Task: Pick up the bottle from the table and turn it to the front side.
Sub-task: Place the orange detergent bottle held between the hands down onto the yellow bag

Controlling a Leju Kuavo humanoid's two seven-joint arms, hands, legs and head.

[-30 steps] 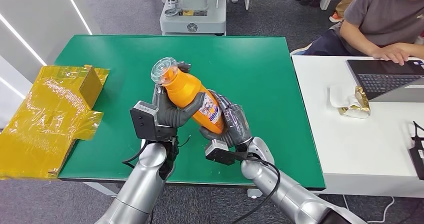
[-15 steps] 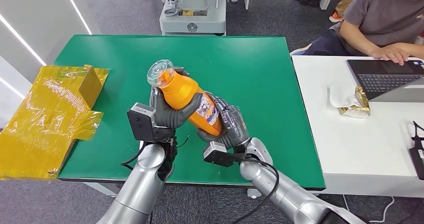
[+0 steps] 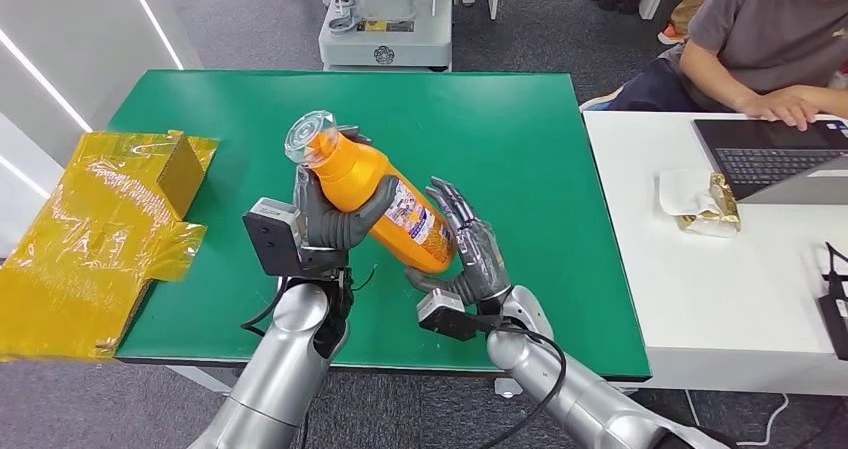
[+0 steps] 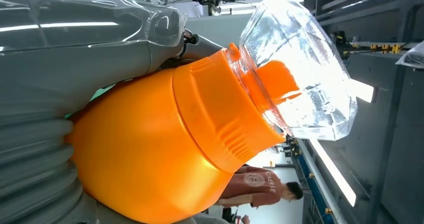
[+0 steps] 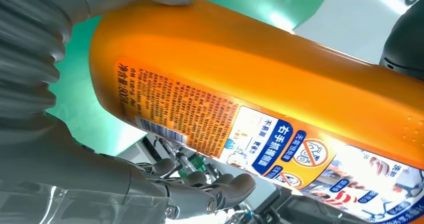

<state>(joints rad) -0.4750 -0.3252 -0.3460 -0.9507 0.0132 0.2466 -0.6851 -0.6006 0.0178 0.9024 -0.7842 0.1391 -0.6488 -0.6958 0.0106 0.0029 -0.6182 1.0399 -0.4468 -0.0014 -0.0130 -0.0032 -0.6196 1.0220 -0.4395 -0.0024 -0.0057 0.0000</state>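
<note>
yellow-taped box [image 3: 95,239] on table's left edge | person [image 3: 770,39] typing at laptop [image 3: 775,159] on white desk [image 3: 740,299] | gold wrapper [image 3: 712,207] by laptop

orange bottle [image 5: 280,84] fills frame, printed label facing camera | right hand [image 5: 75,174] fingers spread beside it | green table [image 5: 80,104] behind

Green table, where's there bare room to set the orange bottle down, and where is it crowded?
The green table is bare across its far half and along its right side, toward the white table. The far left corner, beside the yellow wrapped package, is tighter. The near middle is crowded: the left hand grips the orange bottle there, with the right hand beside the bottle's base.
</note>
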